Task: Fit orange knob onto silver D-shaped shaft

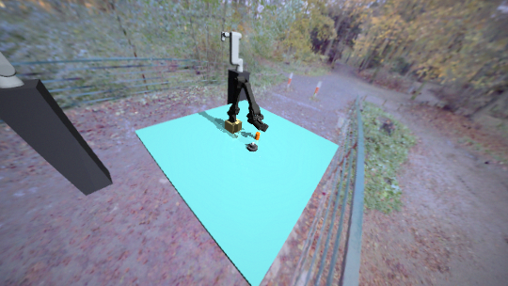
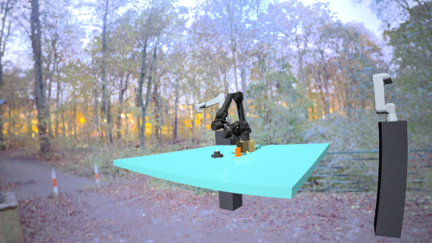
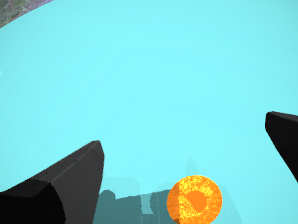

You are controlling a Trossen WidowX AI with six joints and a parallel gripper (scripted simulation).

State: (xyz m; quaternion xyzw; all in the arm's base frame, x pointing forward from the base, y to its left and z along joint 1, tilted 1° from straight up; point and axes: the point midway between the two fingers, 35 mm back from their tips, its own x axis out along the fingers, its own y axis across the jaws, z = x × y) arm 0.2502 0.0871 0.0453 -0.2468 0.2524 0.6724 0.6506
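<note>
1. Gripper, black, 1 unit: released, its 2 fingers spread wide with nothing between them; poised above the surface.
2. Knob, orange, 1 piece: cylindrical, upright on the surface, off the pedestal and near it. Wrist view: top face seen low in the frame, bearing a darker central patch; underside hidden.
3. Pedestal, dark, round, 1 piece: on the surface, apart from the knob. Its shaft is bare and pale; the flat side is too small to tell.
4. Block, gold-brown, 1 piece: by the foot of the black arm.
5. Surface, turquoise, flat: carries items 2 and 3.
</note>
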